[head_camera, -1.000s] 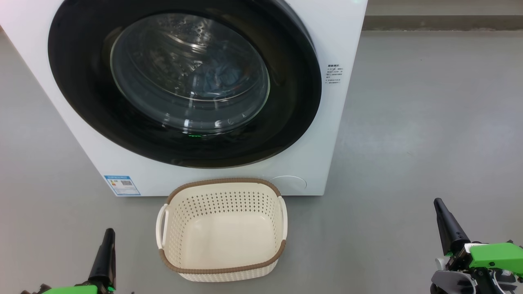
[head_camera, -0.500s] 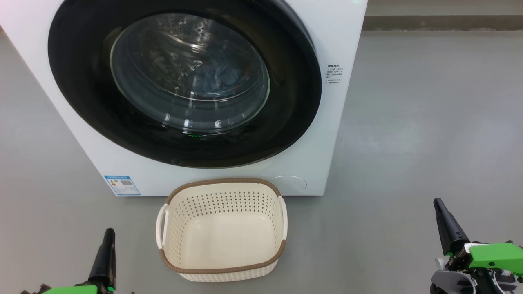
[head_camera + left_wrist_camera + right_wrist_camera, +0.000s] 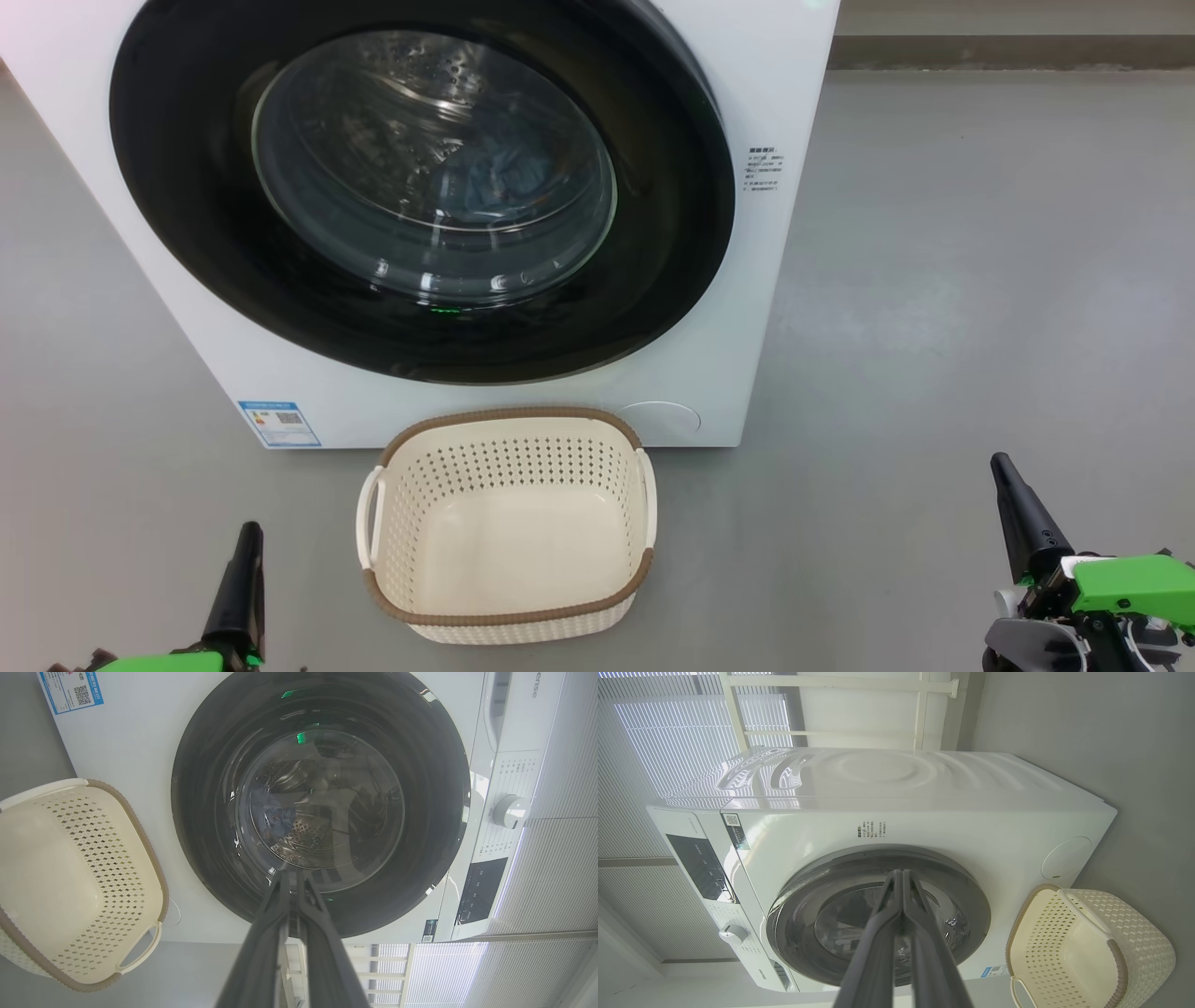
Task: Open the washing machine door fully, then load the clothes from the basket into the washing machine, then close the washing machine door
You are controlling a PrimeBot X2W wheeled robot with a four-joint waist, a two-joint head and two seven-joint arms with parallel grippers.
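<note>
The washing machine stands on the grey floor, its back toward the floor's far edge where the wall begins. The washing machine door lies flush against the white front, closed, its black ring framing the bulging glass bowl. Behind that glass, in the steel drum, a bluish bundle of the clothes is visible, blurred by reflections; its print cannot be made out. A blue label sticker sits at the lower left corner of the machine's front.

The basket rests on the floor just in front of the machine, below the door and a little apart from the front panel, upright, its pale bottom in plain sight.

The left end effector hangs over the floor to the left of the basket and nearer the robot, well apart from it. It is clenched on nothing: in the left wrist view its fingers press together and point at the door. The right end effector hangs farther out to the right of the basket, likewise clenched and holding nothing, its fingers meeting at the tips.
</note>
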